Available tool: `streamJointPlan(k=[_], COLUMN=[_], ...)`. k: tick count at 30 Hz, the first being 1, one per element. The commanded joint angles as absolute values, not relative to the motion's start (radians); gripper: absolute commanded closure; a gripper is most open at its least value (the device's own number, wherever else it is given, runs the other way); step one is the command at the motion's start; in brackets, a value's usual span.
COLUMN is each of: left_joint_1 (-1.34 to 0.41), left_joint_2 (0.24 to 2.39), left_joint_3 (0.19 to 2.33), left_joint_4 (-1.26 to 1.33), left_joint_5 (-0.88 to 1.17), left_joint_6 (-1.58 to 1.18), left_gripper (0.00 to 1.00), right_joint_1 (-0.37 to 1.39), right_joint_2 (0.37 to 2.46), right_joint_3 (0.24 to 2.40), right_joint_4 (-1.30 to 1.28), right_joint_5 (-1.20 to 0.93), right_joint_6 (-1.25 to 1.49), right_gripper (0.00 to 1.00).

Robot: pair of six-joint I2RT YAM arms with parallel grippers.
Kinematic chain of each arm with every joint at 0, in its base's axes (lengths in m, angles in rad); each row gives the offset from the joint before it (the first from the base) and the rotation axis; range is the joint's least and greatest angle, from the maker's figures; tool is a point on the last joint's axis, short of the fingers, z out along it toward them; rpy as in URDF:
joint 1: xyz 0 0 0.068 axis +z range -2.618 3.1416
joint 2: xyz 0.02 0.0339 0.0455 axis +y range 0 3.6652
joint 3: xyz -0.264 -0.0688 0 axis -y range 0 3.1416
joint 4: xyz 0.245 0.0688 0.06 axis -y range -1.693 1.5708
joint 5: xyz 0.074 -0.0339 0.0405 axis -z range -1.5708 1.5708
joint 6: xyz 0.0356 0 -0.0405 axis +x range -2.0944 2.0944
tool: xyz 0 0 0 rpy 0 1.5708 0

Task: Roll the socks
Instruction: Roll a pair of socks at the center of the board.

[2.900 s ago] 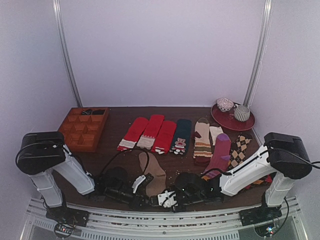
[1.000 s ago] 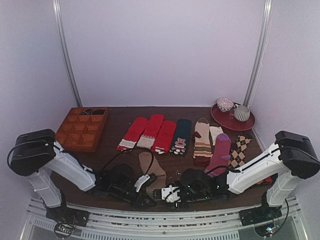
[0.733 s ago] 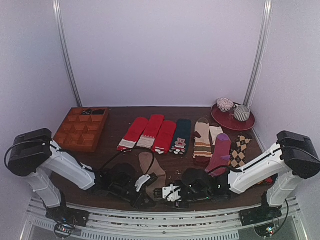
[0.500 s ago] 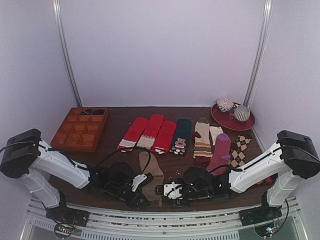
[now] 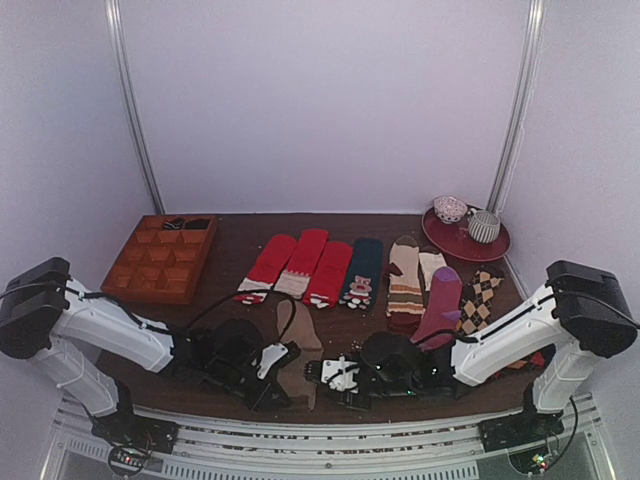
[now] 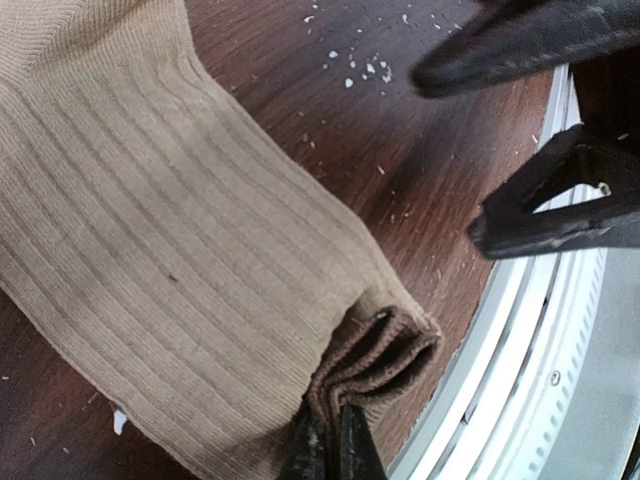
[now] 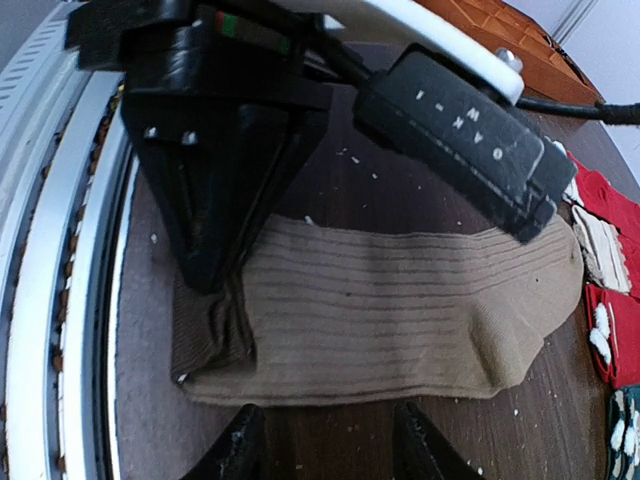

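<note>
- From above, the tan socks (image 5: 298,345) lie on the table (image 5: 230,250) at its near edge, between my two arms and nearer than the row of red and patterned socks (image 5: 300,265). My left end effector (image 5: 272,388) sits on their near end, and my right end effector (image 5: 322,372) is just beside them on the right.
- Far left, the wooden tray (image 5: 135,262) has something dark (image 5: 186,223) in its two far compartments. The other compartments look bare. Far right, a red plate (image 5: 460,250) carries a patterned bowl (image 5: 449,208) and a ribbed cup (image 5: 484,227). I cannot see inside either of them.
- In my left wrist view, the left end effector (image 6: 335,452) is clenched on the socks (image 6: 170,250) at the cuff, where the edge has doubled into a first small fold (image 6: 378,352).
- As I judge it, the roll is only starting. To do it well, I should keep both layers pinched and turn the fold tightly toward the toe, staying clear of the table's rail.
- In my right wrist view, the right end effector (image 7: 325,450) is released, with only bare table between its fingers. It hovers just beside the long edge of the socks (image 7: 400,300). I judge it should press the body flat so the cuff rolls straight.
</note>
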State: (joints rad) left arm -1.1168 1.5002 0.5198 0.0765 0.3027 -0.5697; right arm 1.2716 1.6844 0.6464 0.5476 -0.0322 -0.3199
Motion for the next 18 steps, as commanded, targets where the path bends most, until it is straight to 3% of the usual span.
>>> streamJointPlan(k=[1,18], left_joint_1=[-1.109,-1.109], left_joint_2=[1.519,1.406], left_joint_3=[0.490,0.531], left_joint_4=[0.037,-0.036], left_joint_5=[0.298,0.242], left_joint_6=[-0.557,-0.513], left_gripper=[1.00,1.00], right_joint_1=[1.267,1.267], right_joint_2=[1.783,1.881], right_joint_3=[0.748,0.711], right_joint_4=[0.578,0.620], right_joint_5=[0.028,0.020], right_joint_6=[-0.258,-0.225], right_gripper=[0.56,0.58])
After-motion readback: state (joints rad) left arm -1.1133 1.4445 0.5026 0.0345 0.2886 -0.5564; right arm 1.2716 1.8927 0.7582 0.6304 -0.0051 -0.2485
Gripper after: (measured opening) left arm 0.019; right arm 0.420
